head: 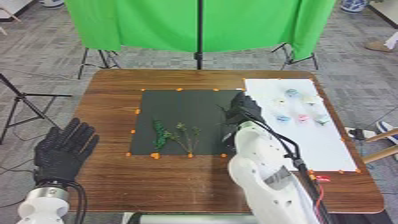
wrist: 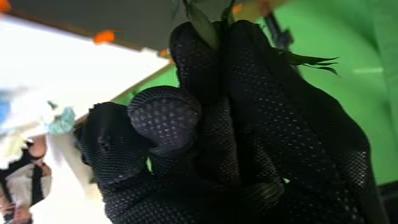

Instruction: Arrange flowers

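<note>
From the wrist of my right hand (head: 242, 107) I see what I have clamped between my gloved fingers: a leafy stem (wrist: 202, 30). One green blade lies between two of my fingertips, and narrow leaves poke out past the side of a finger. How far down the stem runs in my grip, I cannot tell. From my head I see that hand from behind, at the right edge of the black mat (head: 182, 105), toward its far end; how high it is over the table (head: 169, 185) I cannot tell.

My left hand (head: 60, 155) is at the left of the mat and nearer to me, fingers straight.

On the mat, at its near left part, lie a dark green sprig (head: 161, 134) and, just beside it, a thinner branched sprig (head: 181, 128). To the right of the mat is a white sheet (head: 333, 150), with small blue, pink and pale flowers (head: 303, 118) apart from one another on its far half. Orange markers (head: 180, 89) sit round the mat's edge.

My own right arm (head: 258, 165) and its black cables are in the way, hiding some of the mat's right edge and of the sheet. Beyond the mat and the table hangs a green cloth (head: 142, 25), with a dark pole (head: 199, 30) before it.
</note>
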`<state>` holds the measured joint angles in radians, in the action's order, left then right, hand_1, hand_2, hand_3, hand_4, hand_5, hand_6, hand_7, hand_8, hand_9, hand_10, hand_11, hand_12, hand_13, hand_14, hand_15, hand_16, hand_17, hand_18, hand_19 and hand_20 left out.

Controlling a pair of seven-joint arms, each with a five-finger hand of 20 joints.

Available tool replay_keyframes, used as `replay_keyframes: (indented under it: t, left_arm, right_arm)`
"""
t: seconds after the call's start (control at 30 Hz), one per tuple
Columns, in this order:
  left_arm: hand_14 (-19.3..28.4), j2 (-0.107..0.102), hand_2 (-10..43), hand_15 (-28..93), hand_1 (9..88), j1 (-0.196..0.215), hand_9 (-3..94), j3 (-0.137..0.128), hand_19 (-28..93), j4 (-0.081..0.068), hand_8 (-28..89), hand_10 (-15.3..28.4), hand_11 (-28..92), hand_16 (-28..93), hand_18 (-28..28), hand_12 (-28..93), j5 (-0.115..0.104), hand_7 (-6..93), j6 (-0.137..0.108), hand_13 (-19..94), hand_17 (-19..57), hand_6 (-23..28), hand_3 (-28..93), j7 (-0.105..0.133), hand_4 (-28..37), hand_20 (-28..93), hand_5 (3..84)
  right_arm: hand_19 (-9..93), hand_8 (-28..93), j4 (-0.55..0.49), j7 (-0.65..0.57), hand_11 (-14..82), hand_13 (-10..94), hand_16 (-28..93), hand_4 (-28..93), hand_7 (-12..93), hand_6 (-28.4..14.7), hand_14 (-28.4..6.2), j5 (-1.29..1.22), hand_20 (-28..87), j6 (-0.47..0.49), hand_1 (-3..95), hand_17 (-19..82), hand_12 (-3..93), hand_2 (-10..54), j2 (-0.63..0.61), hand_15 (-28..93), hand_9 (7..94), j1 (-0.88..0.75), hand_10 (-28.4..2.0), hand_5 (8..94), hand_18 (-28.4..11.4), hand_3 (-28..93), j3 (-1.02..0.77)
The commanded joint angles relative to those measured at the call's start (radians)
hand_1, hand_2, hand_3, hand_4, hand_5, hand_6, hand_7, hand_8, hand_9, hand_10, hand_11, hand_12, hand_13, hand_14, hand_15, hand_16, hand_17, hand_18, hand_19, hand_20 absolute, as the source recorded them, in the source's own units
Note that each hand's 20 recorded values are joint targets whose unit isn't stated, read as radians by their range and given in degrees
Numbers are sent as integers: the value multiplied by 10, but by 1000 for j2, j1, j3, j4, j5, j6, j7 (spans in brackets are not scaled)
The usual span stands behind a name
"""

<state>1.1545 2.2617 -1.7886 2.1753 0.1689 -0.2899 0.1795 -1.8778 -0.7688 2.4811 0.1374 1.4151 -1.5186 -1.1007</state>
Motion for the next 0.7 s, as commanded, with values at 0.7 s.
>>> replay_keyframes:
  t: [0.7]
  left_arm:
    - [156, -7, 133, 443, 317, 20, 450, -4, 320, -1, -87, 148, 239, -66, 138, 125, -4, 122, -7, 352, -10, 92, 744, -4, -277, 157, 488]
  right_arm:
    - [932, -77, 8, -18, 222, 734, 345, -197, 184, -83, -132, 9, 501, 55, 544, 447, 434, -95, 45, 731, 788, -66, -160, 657, -278, 671, 5]
